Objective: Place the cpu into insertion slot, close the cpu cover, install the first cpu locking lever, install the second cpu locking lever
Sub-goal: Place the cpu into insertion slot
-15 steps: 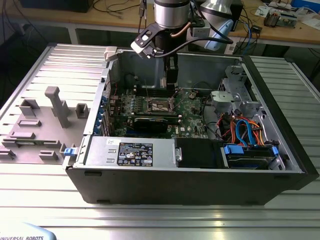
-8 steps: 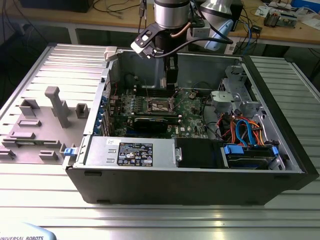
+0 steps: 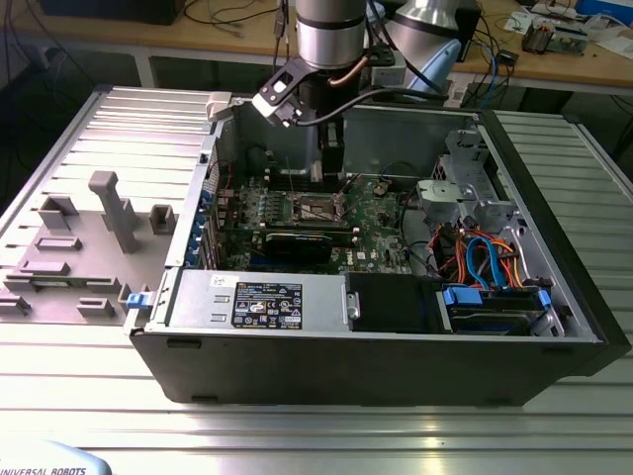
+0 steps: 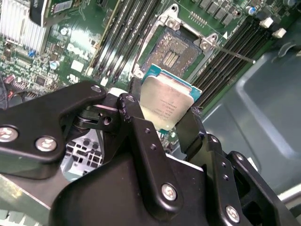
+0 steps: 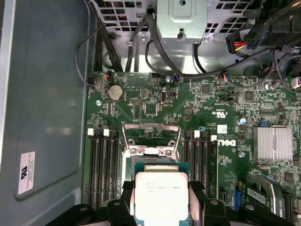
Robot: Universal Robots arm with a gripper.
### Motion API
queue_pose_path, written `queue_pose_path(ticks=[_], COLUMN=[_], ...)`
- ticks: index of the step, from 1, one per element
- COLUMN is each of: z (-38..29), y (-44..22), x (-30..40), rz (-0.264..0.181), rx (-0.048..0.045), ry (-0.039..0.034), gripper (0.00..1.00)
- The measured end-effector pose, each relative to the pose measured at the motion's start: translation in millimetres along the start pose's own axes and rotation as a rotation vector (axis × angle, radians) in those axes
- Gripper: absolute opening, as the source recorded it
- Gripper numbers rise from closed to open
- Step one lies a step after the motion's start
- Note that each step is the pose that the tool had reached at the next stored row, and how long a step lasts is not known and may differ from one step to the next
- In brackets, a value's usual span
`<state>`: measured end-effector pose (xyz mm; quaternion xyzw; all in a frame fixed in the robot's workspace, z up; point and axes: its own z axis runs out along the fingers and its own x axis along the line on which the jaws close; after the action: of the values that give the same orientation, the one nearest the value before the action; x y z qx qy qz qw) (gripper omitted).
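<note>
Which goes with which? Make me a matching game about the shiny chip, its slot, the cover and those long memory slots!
Things:
1. cpu
2. insertion slot
3. cpu cover
4. memory slots

States:
A. swung open, off the slot
B. pinched in the tool, above the board
C. long dark rows on both sides of the insertion slot
D. empty, with its dark centre showing

Pairs: 1-B, 2-D, 3-A, 4-C
</note>
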<state>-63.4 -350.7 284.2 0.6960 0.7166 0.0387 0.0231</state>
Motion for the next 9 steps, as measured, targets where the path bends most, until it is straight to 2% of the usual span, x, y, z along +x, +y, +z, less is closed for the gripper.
queue_pose_path(ticks=[6, 9], z=[13.2, 16.7], y=[-2.9, -3.2], x=[-0.2, -0.3], rz=[0.001, 0.003], rx=[0.0001, 0.0], ry=[-0.0002, -0.0003], gripper=[0.54, 0.54])
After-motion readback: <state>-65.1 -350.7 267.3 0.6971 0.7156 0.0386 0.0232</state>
